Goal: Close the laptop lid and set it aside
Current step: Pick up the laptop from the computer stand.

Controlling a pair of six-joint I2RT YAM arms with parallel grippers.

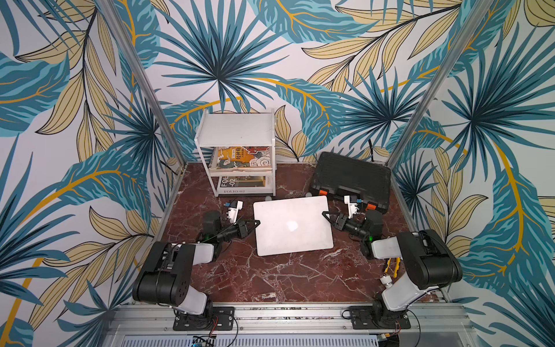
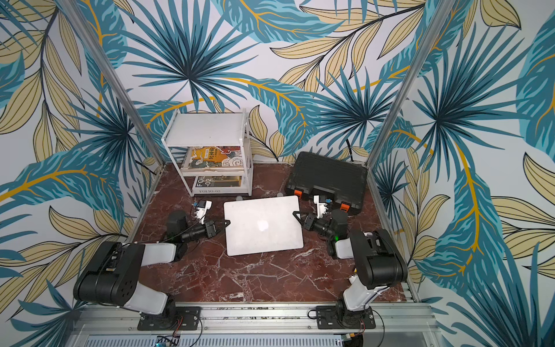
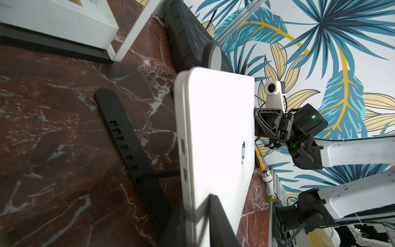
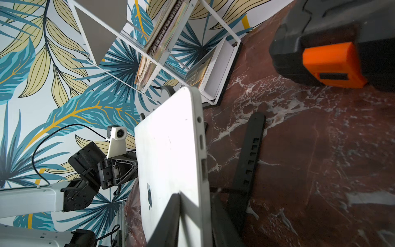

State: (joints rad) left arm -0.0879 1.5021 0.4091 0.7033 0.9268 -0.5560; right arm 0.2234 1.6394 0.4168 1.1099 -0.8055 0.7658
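The silver laptop (image 1: 292, 228) (image 2: 262, 225) lies in the middle of the marble table, its lid (image 3: 218, 128) (image 4: 171, 149) down flat on the base and the apple logo facing up. It rests raised on a dark slotted stand (image 3: 128, 145) (image 4: 250, 154). My left gripper (image 1: 256, 223) (image 2: 227, 223) (image 3: 196, 201) clamps its left edge, one finger on the lid and one under the base. At the right edge my right gripper (image 1: 325, 214) (image 2: 295, 214) (image 4: 195, 195) straddles it the same way, its upper finger lying on the lid.
A white shelf unit (image 1: 237, 129) with books stands behind the laptop at the left. Close behind the right gripper lies a black case with orange latches (image 1: 351, 177). Yellow-handled pliers (image 1: 390, 264) lie by the right arm. Aluminium posts and walls enclose the table.
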